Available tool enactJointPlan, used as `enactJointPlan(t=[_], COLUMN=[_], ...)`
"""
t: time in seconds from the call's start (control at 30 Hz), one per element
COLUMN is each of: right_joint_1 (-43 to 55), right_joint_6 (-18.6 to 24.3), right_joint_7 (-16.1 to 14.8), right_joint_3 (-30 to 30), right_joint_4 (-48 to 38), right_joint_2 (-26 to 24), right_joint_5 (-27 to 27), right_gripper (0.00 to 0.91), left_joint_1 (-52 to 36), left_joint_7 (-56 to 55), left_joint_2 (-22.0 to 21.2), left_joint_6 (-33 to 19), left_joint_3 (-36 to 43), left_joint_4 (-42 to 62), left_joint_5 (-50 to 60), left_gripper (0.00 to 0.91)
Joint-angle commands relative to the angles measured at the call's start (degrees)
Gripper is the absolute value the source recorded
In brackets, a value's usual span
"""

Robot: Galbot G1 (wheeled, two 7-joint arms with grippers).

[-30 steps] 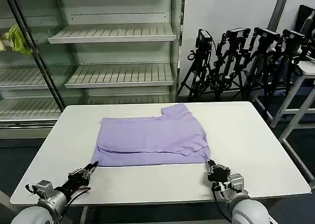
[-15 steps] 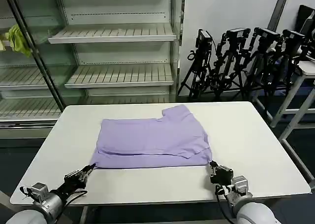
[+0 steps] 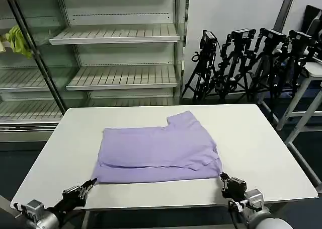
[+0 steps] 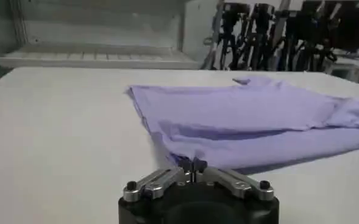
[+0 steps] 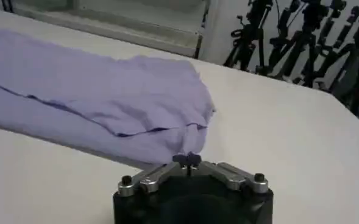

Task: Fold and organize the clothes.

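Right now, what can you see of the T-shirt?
The T-shirt is light purple, thin soft fabric, folded into a rough rectangle of layers, lying flat on the white table. One sleeve pokes out at its far edge. No print is visible. The left gripper and right gripper are shut on its near corners, at the table's front edge.

The T-shirt is plain lavender, no print visible. The surface is white. Both grippers are black with silver links.

White table; shelving behind; tripods right.
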Motion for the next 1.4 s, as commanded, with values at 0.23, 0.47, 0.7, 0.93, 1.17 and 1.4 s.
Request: enactJointPlan(t=[0.23,0.47,0.7,0.93,1.17,1.4], right_joint_1=[-16.4,-19.6,-19.4,-19.0,-19.0,-18.8], right_joint_6=[0.2,0.8,0.8,0.7,-0.5,-1.2], right_joint_7=[0.2,-0.2,-0.2,-0.1,0.2,0.4], right_joint_3=[12.8,13.8,12.4,11.3,11.7,12.0], right_joint_4=[7.2,7.6,7.3,7.0,7.2,7.9], right_joint_2=[-5.5,-4.7,-3.6,-3.0,-3.1,-3.1], right_joint_5=[-0.5,-1.9,-2.9,-3.4,-3.5,-3.6], right_gripper=[0.0,0.0,0.0,0.0,0.907,0.907], left_joint_1=[14.8,14.5,13.9,13.1,13.1,12.7], left_joint_7=[0.1,0.1,0.2,0.2,0.2,0.2], left_joint_2=[-0.2,-0.7,-0.6,-0.6,-0.6,-0.4], left_joint_6=[-0.3,-0.6,-0.9,-1.0,-1.0,-1.1], left_joint_3=[-4.1,-3.8,-4.0,-3.7,-4.0,-4.7], left_joint_4=[-8.1,-7.8,-7.0,-6.4,-7.0,-7.5], left_joint_5=[1.8,2.5,2.4,2.4,2.3,2.7], left_gripper=[0.071,0.071,0.071,0.071,0.907,0.907])
